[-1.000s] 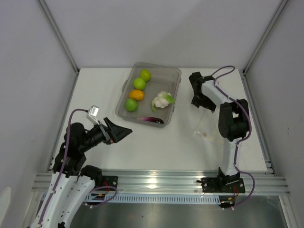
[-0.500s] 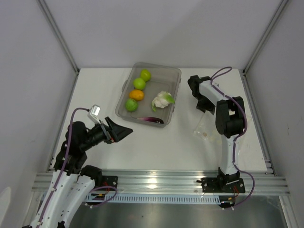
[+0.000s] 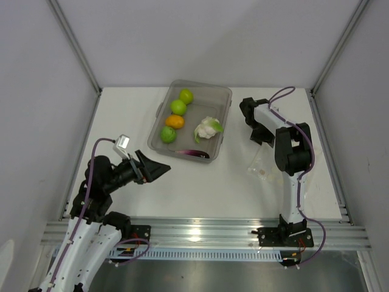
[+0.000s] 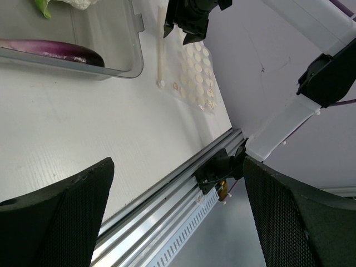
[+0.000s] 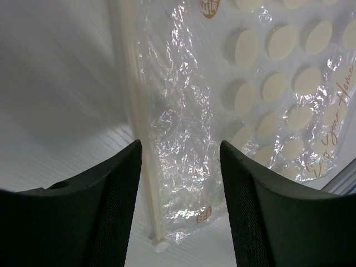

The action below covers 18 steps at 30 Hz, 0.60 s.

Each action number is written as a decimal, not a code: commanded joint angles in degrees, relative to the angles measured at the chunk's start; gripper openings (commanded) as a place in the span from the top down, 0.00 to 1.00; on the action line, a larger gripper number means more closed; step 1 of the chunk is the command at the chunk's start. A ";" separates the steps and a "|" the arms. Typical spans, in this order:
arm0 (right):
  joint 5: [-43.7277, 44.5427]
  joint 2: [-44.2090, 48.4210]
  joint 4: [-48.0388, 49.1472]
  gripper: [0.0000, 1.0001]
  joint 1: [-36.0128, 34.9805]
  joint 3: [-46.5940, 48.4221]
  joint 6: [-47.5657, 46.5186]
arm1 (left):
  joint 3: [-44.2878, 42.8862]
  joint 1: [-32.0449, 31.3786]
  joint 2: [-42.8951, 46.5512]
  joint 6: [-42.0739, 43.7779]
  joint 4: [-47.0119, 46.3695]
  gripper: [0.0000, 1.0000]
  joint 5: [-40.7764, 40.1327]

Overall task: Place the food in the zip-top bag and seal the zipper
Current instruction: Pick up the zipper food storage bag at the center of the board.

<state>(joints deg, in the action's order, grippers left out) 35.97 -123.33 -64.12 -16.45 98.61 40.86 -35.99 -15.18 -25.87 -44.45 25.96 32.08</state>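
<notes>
White counter [image 3: 200,182] carrying a grey tray [image 3: 226,97]. The zip-top bag [image 5: 267,83] lies flat on the counter, right of the tray. Left end effector [image 4: 178,167]: fingers wide apart, holding nothing, near the tray's front corner. Right end effector [image 5: 181,150]: fingers apart, straddling the bag's edge. The food sits in the tray: eggplant [image 3: 193,152], cauliflower [image 3: 206,129], green fruits [image 3: 178,107], orange fruit [image 3: 175,121]. The zipper [image 5: 136,139] runs between the right fingers.

White matte worktop [image 3: 200,182], evenly lit, soft shadows only. Enclosed by plain light-grey panels: far wall [image 3: 206,36], left wall [image 3: 30,91], right wall [image 3: 371,109]. Aluminium posts [image 3: 76,45] at both far corners. Ribbed aluminium rail [image 3: 206,231] along near edge, slotted strip [image 3: 206,252] just beside it.
</notes>
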 commanded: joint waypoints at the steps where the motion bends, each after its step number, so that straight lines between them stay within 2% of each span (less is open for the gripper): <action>1: 1.39 -2.26 0.22 0.39 -0.25 1.15 0.10 | 0.57 0.50 -0.24 1.47 -1.61 0.01 1.50; 8: 1.65 -3.85 -0.31 0.39 -0.34 1.68 0.01 | 1.27 0.50 -0.24 1.29 -2.31 0.00 1.76; 18: 5.60 -1.04 -2.50 0.41 -0.87 -0.08 0.89 | 2.15 0.50 -0.68 1.12 -3.19 0.00 2.99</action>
<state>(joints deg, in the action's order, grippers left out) 37.54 -126.82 -65.30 -17.04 98.63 40.45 -34.35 -15.18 -26.28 -44.45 24.60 33.45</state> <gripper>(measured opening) 0.591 0.994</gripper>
